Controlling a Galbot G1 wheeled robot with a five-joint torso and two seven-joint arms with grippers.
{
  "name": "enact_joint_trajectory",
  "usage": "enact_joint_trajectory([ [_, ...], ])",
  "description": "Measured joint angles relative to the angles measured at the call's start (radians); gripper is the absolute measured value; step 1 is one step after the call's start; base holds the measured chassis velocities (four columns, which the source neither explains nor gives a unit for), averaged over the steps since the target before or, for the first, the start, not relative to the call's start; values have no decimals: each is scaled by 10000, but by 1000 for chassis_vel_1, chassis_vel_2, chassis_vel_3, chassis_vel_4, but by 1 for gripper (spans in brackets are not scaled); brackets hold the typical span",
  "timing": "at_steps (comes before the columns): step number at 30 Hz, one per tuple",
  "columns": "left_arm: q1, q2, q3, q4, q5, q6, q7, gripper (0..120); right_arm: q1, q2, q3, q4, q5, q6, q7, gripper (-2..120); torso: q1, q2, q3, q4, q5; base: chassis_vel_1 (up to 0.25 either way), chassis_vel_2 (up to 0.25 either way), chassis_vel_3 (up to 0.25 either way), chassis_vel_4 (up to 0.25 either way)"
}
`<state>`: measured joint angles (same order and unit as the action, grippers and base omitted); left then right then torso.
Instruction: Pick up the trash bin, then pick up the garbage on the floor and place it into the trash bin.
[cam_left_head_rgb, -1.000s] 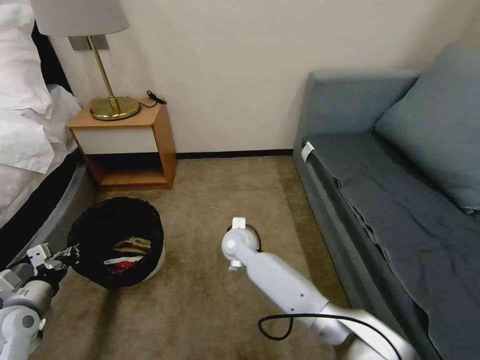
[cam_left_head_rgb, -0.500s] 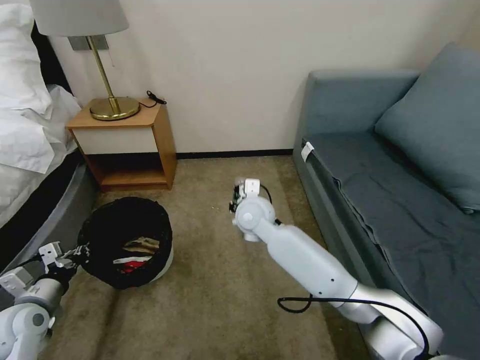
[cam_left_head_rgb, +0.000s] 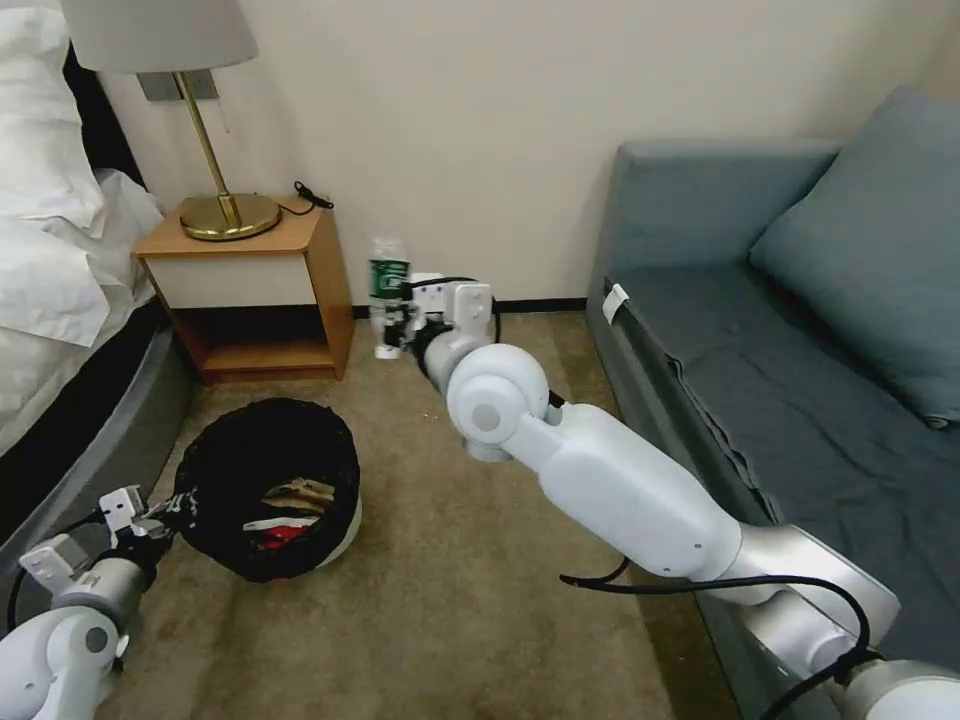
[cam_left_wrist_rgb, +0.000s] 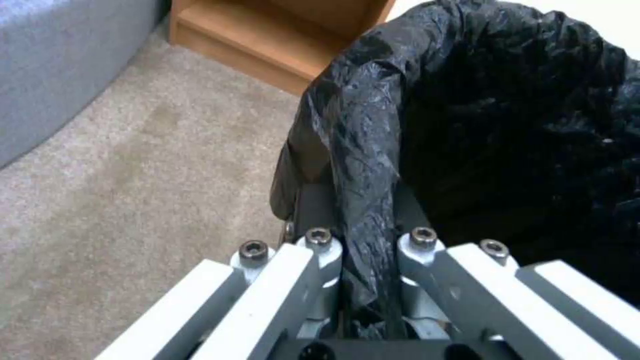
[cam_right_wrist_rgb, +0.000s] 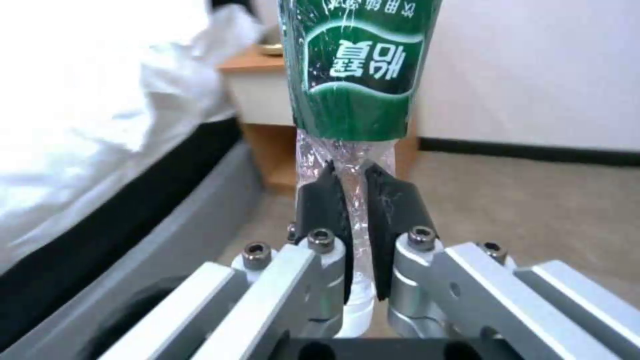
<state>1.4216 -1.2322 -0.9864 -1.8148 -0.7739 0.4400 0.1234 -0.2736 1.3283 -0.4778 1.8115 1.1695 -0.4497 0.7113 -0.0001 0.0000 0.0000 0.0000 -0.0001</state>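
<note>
Your right hand is gripping the clear bottle in the air.
Its fingers are pinching the neck, body upward, beyond the trash bin; your left hand is clamping the bin's bag-lined rim above the floor.

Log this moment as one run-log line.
left gripper: shut on trash bin rim | right gripper: shut on bottle, lifted | bottle not yet in bin

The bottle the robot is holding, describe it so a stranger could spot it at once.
Look just right of the wooden nightstand, in front of the cream wall. The right gripper is shut on a clear plastic bottle, lifted above the carpet; its green label sets it apart.
</note>
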Motion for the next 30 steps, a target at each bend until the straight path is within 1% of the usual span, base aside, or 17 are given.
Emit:
enact_joint_trajectory([
  [1, 0, 0, 0, 0, 0, 0, 0, 4, 0, 0, 0, 0, 0, 0, 0, 4, 0, 0, 0, 0, 0, 0, 0, 0, 0],
  [4, 23, 60, 11, -47, -5, 19, -1, 4, -169, 7, -510, 50, -625, 132, -589, 4, 0, 0, 0, 0, 0, 0, 0, 0, 0],
  [5, 23, 60, 11, -47, -5, 19, -1, 4, -169, 7, -510, 50, -625, 132, -589, 4, 0, 0, 0, 0, 0, 0, 0, 0, 0],
  [9, 33, 87, 16, -72, -15, 30, -1, 4, -476, 125, -1038, -76, -1331, 289, -1128, 4, 1, -1, 0, 0, 0, 0, 0, 0, 0],
  [12, 40, 92, 16, -73, -20, 33, -1, 4, -525, 152, -1112, -122, -1446, 304, -1188, 4, 0, 0, 0, 0, 0, 0, 0, 0, 0],
  [13, 46, 120, 11, -76, -41, 41, -2, 4, -679, 240, -1399, -283, -1791, 350, -1396, 4, 1, 0, 0, 0, -1, 0, 0, 0, 0],
  [21, 17, 155, 3, -63, -89, 65, -1, 4, -804, 441, -1940, -442, -2013, 372, -1520, 4, 0, -1, 0, 1, 0, 0, 0, 0, 0],
  [25, 12, 157, 6, -47, -118, 69, -1, 4, -1229, 497, -2223, -557, -2282, 398, -1606, 4, 0, -1, 0, 0, -1, 0, 0, 0, 0],
  [30, 40, 194, 9, -28, -133, 70, 11, 4, -1389, 531, -2387, -619, -2424, 419, -1693, 4, 1, 0, 0, -1, -1, 0, 0, 0, 0],
])
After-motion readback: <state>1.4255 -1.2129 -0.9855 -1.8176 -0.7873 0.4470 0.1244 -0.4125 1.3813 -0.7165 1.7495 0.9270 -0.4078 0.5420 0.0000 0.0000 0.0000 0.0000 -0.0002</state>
